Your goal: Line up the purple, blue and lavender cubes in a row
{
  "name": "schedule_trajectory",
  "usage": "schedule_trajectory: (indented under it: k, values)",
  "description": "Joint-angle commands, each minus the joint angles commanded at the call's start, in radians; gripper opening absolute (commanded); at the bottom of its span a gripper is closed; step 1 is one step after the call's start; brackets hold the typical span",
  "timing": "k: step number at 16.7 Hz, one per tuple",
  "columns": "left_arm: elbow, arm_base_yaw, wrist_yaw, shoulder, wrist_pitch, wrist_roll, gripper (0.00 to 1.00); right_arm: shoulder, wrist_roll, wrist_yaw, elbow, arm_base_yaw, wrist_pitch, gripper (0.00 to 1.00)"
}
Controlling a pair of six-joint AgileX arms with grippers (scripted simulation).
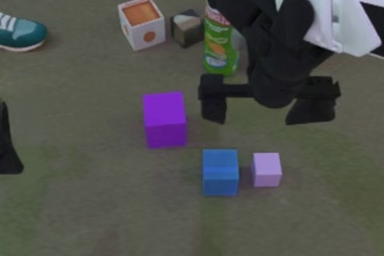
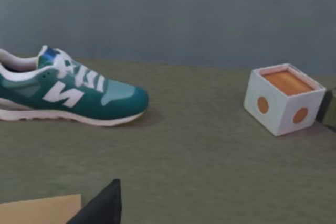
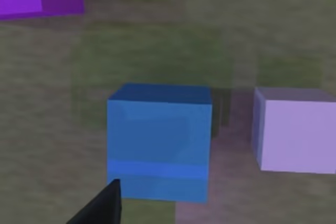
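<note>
Right claw (image 1: 267,111) spread wide, empty, hovering just behind blue cube (image 1: 220,172) and lavender cube (image 1: 266,169); purple cube (image 1: 164,118) lies left of the blue one, out of line.

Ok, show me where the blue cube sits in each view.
Top view: blue cube lower centre, lavender cube just to its right.
Left wrist view: not in it.
Right wrist view: blue cube centre.
Shared landmark: the lavender cube, beside it and apart in both.
</note>
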Motion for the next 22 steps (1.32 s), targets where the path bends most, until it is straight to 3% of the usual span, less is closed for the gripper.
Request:
schedule_trajectory:
  k: [5,10,16,22]
  values:
    - [0.423,-0.114,0.003,0.478,-0.269,-0.13,1.0,-0.402,-0.159,0.025,-0.355,-0.155,0.211,1.0]
    - [0.89,-0.239,0.004,1.069,-0.583,-0.276,1.0,-0.881,-0.337,0.025,-0.774,-0.334,0.468,1.0]
    - [1.364,-0.371,0.005,1.642,-0.904,-0.431,1.0,-1.439,-0.53,-0.004,-1.229,-0.527,0.783,1.0]
    - [1.683,-0.453,0.004,1.96,-1.085,-0.527,1.0,-1.807,-0.642,-0.049,-1.503,-0.647,1.011,1.0]
